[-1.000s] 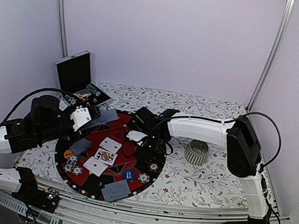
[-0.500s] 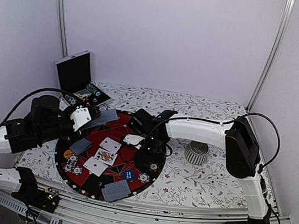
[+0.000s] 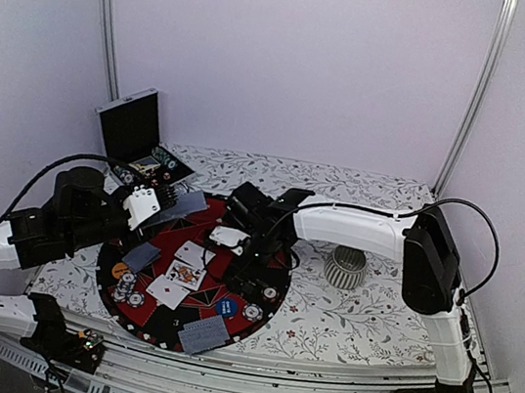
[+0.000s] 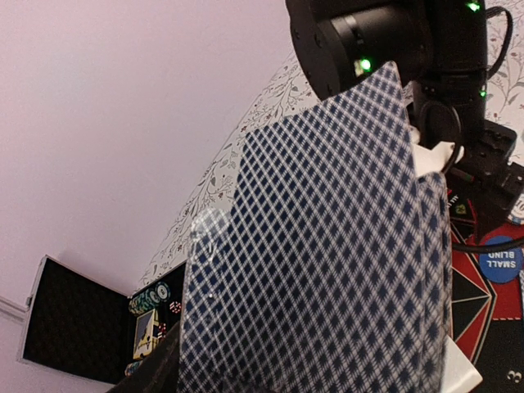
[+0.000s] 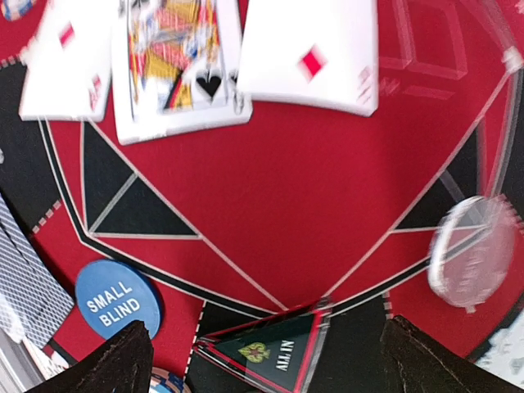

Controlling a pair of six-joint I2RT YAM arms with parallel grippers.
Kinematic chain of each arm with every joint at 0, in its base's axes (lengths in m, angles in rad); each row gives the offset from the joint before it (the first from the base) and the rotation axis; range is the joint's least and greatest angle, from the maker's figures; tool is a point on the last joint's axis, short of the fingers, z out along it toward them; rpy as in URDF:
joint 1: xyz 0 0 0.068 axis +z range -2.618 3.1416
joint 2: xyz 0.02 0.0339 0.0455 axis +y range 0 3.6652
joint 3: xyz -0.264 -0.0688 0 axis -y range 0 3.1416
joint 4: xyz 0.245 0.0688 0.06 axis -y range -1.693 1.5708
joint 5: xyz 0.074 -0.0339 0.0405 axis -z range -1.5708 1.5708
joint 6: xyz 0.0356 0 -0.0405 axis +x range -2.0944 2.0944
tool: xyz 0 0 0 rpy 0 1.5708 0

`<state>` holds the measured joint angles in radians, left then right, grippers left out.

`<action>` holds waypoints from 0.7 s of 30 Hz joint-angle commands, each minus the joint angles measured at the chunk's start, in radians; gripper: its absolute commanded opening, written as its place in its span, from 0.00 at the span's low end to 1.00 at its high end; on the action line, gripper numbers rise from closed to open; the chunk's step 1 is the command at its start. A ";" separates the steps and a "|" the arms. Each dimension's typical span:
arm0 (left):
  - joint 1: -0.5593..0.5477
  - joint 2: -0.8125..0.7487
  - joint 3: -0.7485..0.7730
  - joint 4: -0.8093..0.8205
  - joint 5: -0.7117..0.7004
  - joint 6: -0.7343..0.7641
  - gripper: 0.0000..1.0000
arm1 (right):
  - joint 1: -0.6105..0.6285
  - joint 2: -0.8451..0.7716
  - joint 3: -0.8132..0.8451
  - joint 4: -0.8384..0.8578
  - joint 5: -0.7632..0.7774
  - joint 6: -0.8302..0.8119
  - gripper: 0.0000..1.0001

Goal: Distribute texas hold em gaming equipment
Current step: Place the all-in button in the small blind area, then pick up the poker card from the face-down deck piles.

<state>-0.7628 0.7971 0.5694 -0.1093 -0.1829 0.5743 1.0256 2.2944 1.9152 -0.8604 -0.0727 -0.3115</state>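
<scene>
My left gripper (image 3: 149,207) is shut on a fan of grey-blue-backed playing cards (image 3: 180,206), held over the far left edge of the round red and black mat (image 3: 232,271). These cards (image 4: 327,246) fill the left wrist view and hide the fingers. My right gripper (image 3: 246,271) hangs open and empty low over the mat's middle (image 5: 270,368). Under it lie three face-up cards (image 5: 176,65), the blue "SMALL BLIND" disc (image 5: 115,299), a clear disc (image 5: 471,250) and an "ALL IN" triangle (image 5: 266,352). From above I see face-up cards (image 3: 186,274), the blue disc (image 3: 226,307), an orange disc (image 3: 119,270) and striped chips (image 3: 252,312).
Face-down cards lie on the mat at the left (image 3: 140,257) and at the near edge (image 3: 204,334). A ribbed silver cup (image 3: 344,266) stands right of the mat. An open black case (image 3: 134,133) with chips (image 4: 147,299) stands at the back left.
My right gripper has moved a little to the left over the mat, still open. My left gripper and its fan of cards have stayed in place.
</scene>
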 commanded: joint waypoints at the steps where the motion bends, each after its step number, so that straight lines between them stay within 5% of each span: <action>1: 0.013 -0.014 0.029 0.015 0.008 -0.008 0.53 | -0.005 -0.159 -0.022 0.135 0.042 0.008 0.99; 7: 0.014 -0.017 0.029 0.016 0.013 -0.008 0.53 | -0.082 -0.289 -0.109 0.268 0.015 0.084 0.99; 13: 0.014 -0.027 0.026 0.017 0.023 -0.001 0.53 | -0.205 -0.361 -0.108 0.356 -0.284 0.290 0.99; 21: 0.013 -0.015 0.027 0.019 0.022 0.007 0.52 | -0.234 -0.313 -0.068 0.543 -0.674 0.736 0.59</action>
<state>-0.7624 0.7830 0.5694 -0.1089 -0.1677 0.5755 0.7662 1.9636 1.8389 -0.4946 -0.4553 0.1291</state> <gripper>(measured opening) 0.529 0.659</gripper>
